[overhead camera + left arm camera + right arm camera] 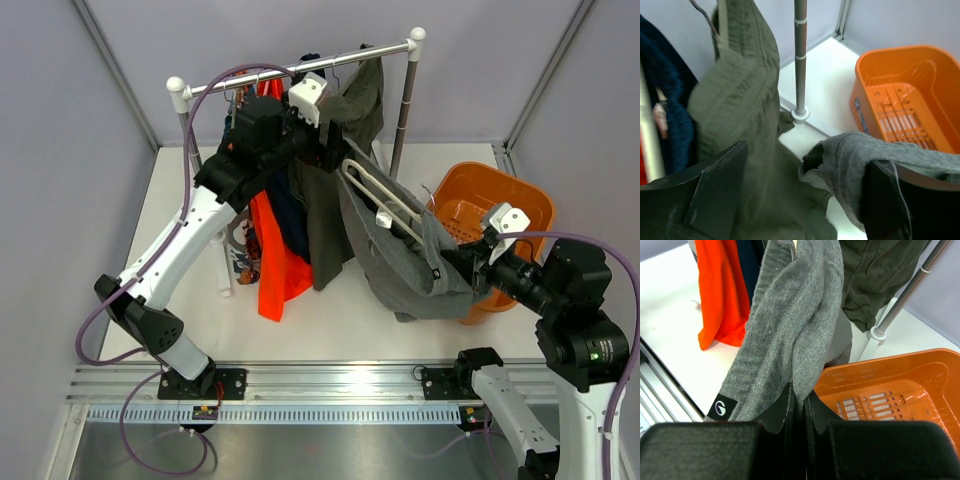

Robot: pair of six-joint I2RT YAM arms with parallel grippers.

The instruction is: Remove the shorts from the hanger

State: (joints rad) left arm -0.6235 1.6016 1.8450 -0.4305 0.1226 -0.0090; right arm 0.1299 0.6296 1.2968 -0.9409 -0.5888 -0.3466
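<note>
Arms work from two sides of a clothes rack [300, 68] at the back of the white table [190, 260]. The left arm stretches up and forward from its base, elbow bent, its wrist level with the hanging clothes. The left gripper [807, 159] stands released, jaws wide; olive cloth fills the gap between them and a fold of grey cloth drapes over the right-hand finger [900, 200]. The right arm folds in low from the right, forearm pointing left. The right gripper [800, 395] is clenched on an edge of the grey shorts [400, 255], just above the near rim of the basket [520, 195].

There are two drab pairs. The grey one hangs slantwise between rack and basket, with a white hanger [385, 203] tilted along its upper edge and a small dark label [722, 408] near its hem. Whether the hanger still grips it cannot be told. The olive shorts [360, 105] hang from the rail beside the right-hand post [800, 55]. One bright orange garment [275, 270] and one navy garment [290, 215] hang to their left. There is one orange basket, on the table right of the rack.

Grey walls close the table on the left, back and right, and a metal rail runs along its near edge. Bare tabletop shows left of the left arm and in front of the clothes. The basket sits close to the right wall.
</note>
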